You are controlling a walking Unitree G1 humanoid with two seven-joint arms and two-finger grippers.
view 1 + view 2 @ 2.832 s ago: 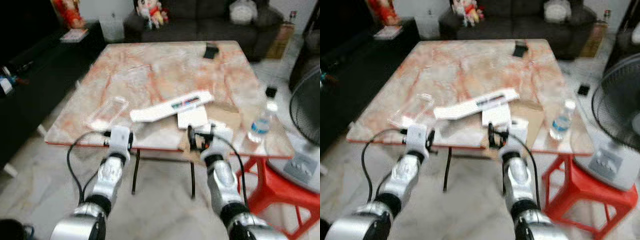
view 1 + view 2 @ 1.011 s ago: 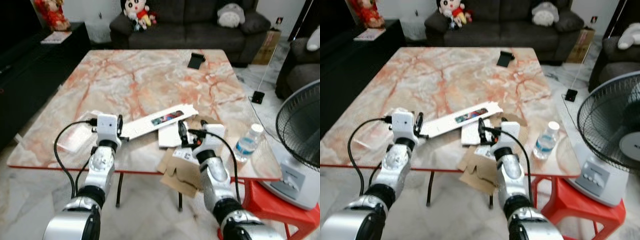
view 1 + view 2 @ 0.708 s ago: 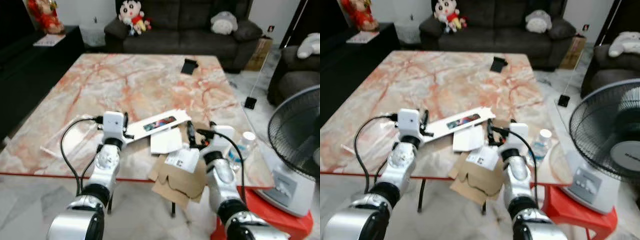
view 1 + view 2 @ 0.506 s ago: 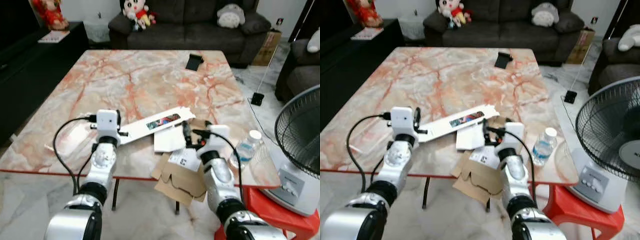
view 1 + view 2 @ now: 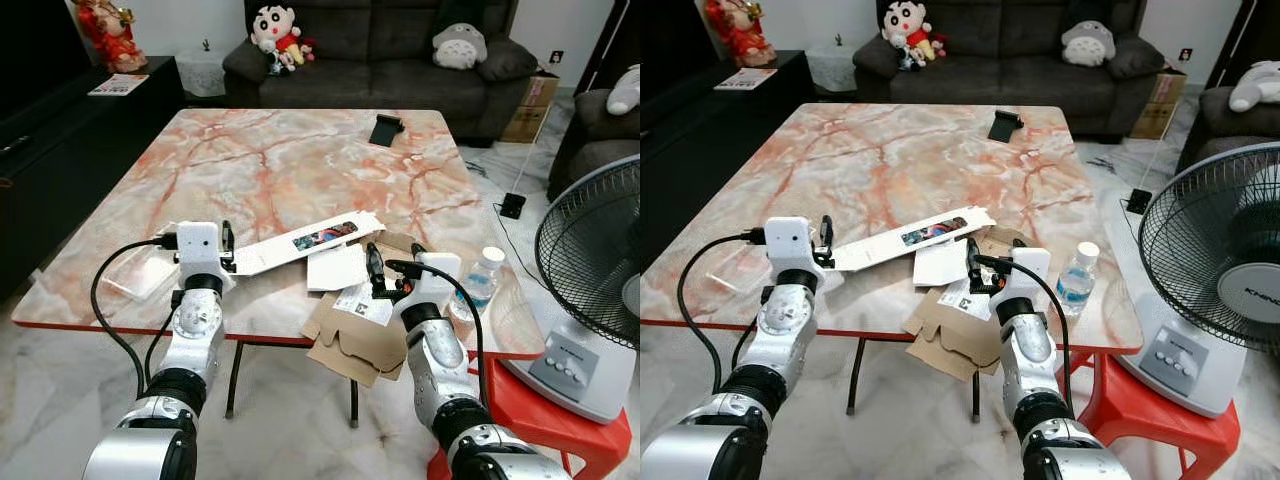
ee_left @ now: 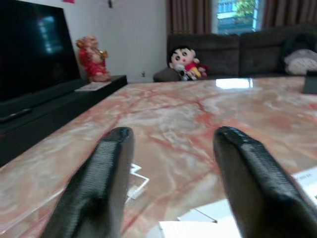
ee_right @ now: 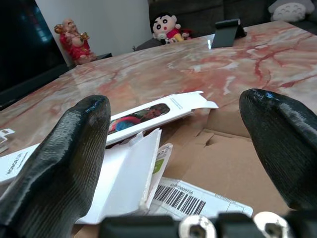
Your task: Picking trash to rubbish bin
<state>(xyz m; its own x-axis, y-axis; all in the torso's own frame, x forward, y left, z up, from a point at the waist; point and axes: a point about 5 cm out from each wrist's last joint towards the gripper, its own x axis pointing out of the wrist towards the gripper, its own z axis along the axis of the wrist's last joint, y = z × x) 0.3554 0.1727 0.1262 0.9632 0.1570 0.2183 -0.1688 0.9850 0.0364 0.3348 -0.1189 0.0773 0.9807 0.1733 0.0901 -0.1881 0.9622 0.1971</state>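
Observation:
Trash lies along the near edge of the marble table: a long flat white box, a white card, a flattened brown cardboard with a barcode label, and clear plastic packaging. My left gripper hovers open at the left end of the white box, with nothing between its fingers. My right gripper is open just above the cardboard and label, with nothing between its fingers.
A water bottle stands at the table's right edge. A standing fan and a red stool are close on the right. A black phone stand sits far back. A sofa is behind; a dark cabinet is left.
The whole view has shifted and sharpened as I came up to the table. Both grippers now reach over its near edge, still open. The trash lies as before.

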